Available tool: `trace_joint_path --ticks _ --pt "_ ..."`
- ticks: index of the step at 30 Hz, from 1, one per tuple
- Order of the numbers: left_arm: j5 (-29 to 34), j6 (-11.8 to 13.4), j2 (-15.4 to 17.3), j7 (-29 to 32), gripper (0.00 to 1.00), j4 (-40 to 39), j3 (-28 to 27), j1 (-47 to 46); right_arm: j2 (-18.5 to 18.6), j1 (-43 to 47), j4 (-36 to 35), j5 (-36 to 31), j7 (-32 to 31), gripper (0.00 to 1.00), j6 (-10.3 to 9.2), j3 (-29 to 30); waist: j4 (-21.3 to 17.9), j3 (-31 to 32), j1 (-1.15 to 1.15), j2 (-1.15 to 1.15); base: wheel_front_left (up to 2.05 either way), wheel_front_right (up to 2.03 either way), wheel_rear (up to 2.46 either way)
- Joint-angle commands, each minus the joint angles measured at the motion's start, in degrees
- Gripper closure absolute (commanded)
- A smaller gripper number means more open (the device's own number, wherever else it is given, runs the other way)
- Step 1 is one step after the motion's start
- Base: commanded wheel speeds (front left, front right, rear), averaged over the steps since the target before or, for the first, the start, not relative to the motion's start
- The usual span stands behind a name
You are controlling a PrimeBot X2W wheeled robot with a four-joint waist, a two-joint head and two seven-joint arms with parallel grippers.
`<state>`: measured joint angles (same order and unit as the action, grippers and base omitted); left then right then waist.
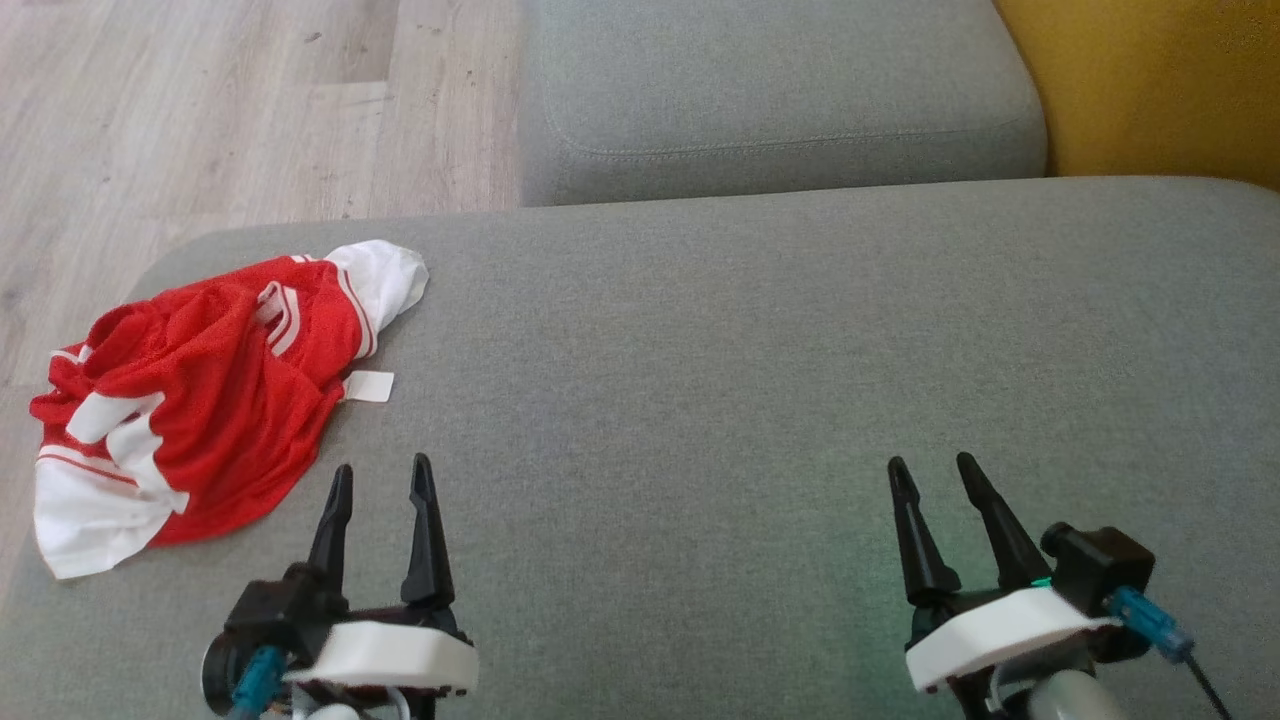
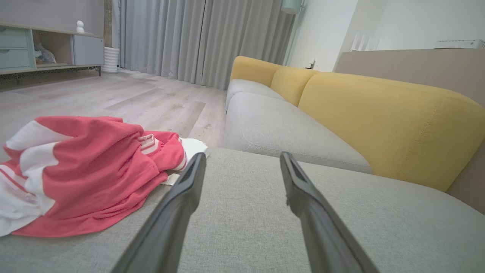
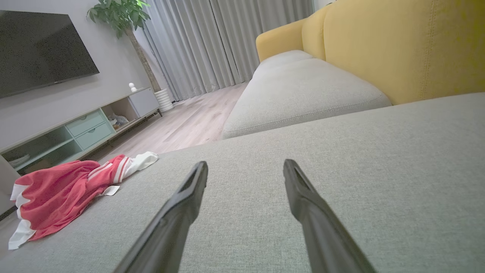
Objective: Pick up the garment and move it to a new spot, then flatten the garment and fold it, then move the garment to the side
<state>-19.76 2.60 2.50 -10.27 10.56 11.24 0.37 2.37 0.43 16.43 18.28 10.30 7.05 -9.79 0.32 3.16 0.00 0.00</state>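
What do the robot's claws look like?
The left claw and right claw each have two long, pointed black fingers on a white base, with a blue cable plug nearby. A small green light glows on the right one.

A wide grey sofa seat (image 1: 800,400) adjoins a second grey cushion (image 1: 780,90), with yellow backrests (image 1: 1150,80) alongside. Pale wood floor (image 1: 200,120) runs to grey curtains (image 2: 189,38). A potted plant (image 3: 121,15) stands beside a low cabinet (image 3: 75,129) under a dark television (image 3: 38,49).

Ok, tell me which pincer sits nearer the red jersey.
The left pincer: its open fingers stand just beside the crumpled red-and-white jersey, while the right pincer, also open, is well across the grey sofa cushion from it.
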Motion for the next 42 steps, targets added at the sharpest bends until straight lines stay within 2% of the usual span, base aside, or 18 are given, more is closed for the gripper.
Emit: trace_joint_path --ticks 1,23,42 --pt "2.62 0.74 0.34 -1.22 0.00 -2.25 -0.87 -2.68 0.42 -3.43 -2.28 -2.51 1.22 0.00 0.39 -1.63 -0.04 0.14 0.00 0.00 0.00 0.00 0.00" --pt "13.18 1.73 0.38 -4.73 0.00 0.73 0.06 -2.87 0.51 -3.63 -2.68 -15.80 4.70 0.00 0.44 -1.09 -0.68 0.95 0.00 0.00 0.00 0.00 0.00" --pt "13.55 -0.05 0.38 -4.73 0.00 3.32 0.20 -2.17 0.51 -2.39 -2.23 -15.51 4.70 0.00 0.44 -1.46 0.41 2.17 0.00 0.00 0.00 0.00 0.00"
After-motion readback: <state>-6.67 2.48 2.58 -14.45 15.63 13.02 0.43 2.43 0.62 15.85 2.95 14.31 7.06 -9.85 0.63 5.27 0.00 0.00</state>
